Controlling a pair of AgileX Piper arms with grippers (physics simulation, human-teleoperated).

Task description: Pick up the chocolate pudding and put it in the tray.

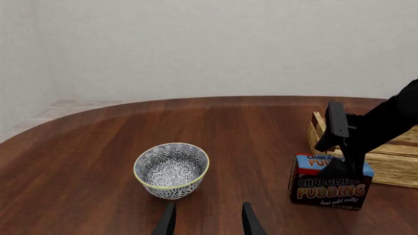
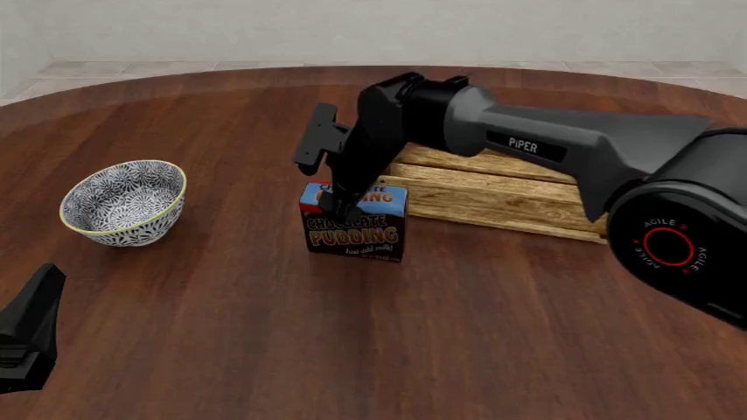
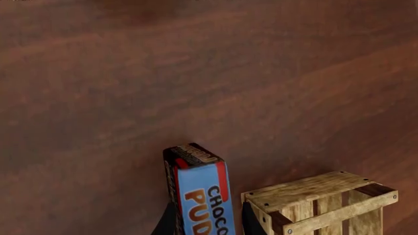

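Observation:
The chocolate pudding (image 2: 353,229) carton stands upright on the wooden table, right against the near left corner of the light-wood slatted tray (image 2: 502,199). My right gripper (image 2: 348,206) points down over the carton, with its jaws open and one finger on each side of the blue top. In the right wrist view the carton (image 3: 202,196) sits between the fingers (image 3: 167,224), beside the tray's corner post (image 3: 313,200). My left gripper (image 1: 207,223) is open and empty, low over the table near the front left. The left wrist view shows the carton (image 1: 330,191) and tray (image 1: 395,169).
A white-and-blue patterned bowl (image 2: 124,203) stands on the table to the left of the carton, also seen in the left wrist view (image 1: 171,170). The left arm (image 2: 30,337) shows at the front left edge. A pale wall stands beyond the table.

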